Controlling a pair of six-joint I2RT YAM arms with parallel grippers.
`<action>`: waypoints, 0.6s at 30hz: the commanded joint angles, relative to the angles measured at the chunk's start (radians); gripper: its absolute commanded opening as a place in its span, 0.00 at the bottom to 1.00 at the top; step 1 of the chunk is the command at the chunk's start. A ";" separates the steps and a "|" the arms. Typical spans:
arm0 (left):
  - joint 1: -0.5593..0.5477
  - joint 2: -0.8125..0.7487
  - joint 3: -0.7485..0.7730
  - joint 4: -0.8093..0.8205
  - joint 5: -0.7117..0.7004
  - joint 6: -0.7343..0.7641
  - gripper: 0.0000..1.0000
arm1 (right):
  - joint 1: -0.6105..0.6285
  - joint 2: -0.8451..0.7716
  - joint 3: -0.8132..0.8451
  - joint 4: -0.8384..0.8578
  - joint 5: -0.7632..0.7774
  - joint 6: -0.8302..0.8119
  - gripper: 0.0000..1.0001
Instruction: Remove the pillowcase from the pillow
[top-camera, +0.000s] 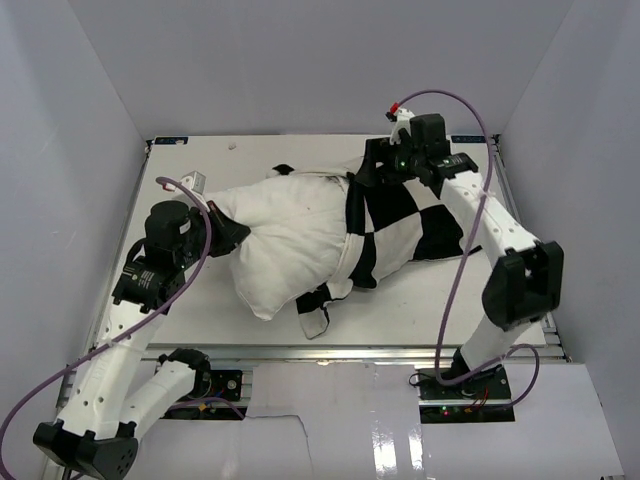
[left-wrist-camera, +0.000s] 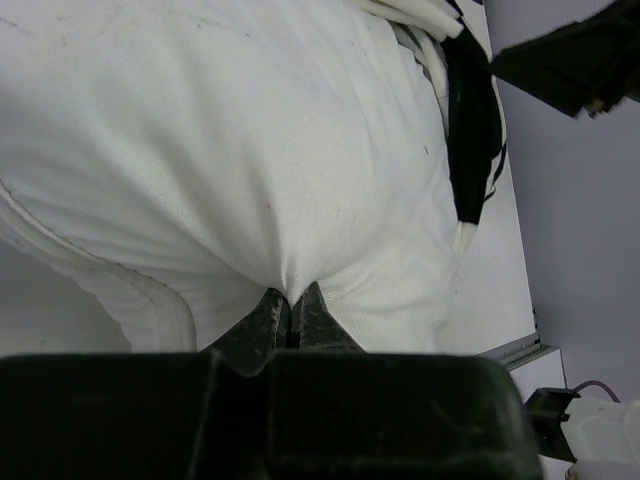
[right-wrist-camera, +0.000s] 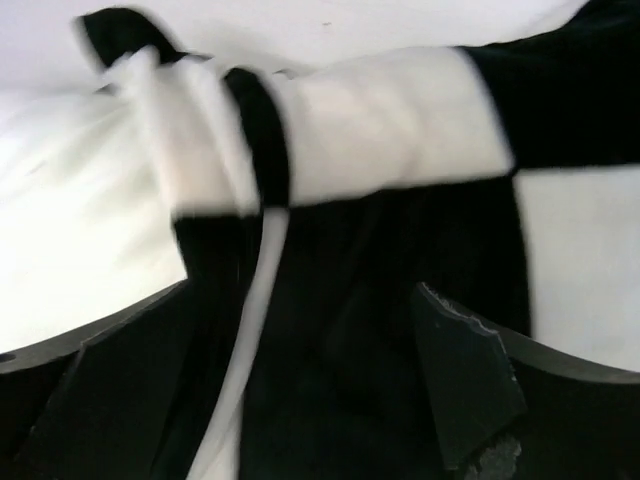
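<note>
The off-white pillow (top-camera: 290, 240) lies across the table, its right part still inside the black-and-white checked pillowcase (top-camera: 420, 225). My left gripper (top-camera: 232, 232) is at the pillow's bare left end. In the left wrist view it (left-wrist-camera: 290, 305) is shut on a pinched fold of the pillow (left-wrist-camera: 250, 150), with the checked pillowcase (left-wrist-camera: 470, 130) beyond. My right gripper (top-camera: 375, 170) sits at the pillowcase's far upper edge. In the right wrist view its jaws (right-wrist-camera: 290, 390) stand wide apart and open, with dark pillowcase (right-wrist-camera: 400, 130) cloth lying between them and the pillow (right-wrist-camera: 70, 200) at the left.
White walls enclose the table (top-camera: 480, 300) on three sides. A small cable connector is mounted on my left wrist. A loose tie of the cover (top-camera: 318, 315) hangs toward the front edge. The right arm (left-wrist-camera: 570, 60) shows in the left wrist view.
</note>
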 joint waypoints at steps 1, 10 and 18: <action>0.004 0.026 0.028 0.126 0.037 -0.021 0.00 | 0.044 -0.226 -0.147 0.063 -0.066 0.007 0.94; 0.002 0.115 0.104 0.157 0.068 -0.038 0.00 | 0.357 -0.667 -0.578 0.153 0.034 0.094 0.98; 0.002 0.212 0.225 0.159 0.132 -0.059 0.00 | 0.474 -0.788 -0.883 0.271 0.187 0.205 0.88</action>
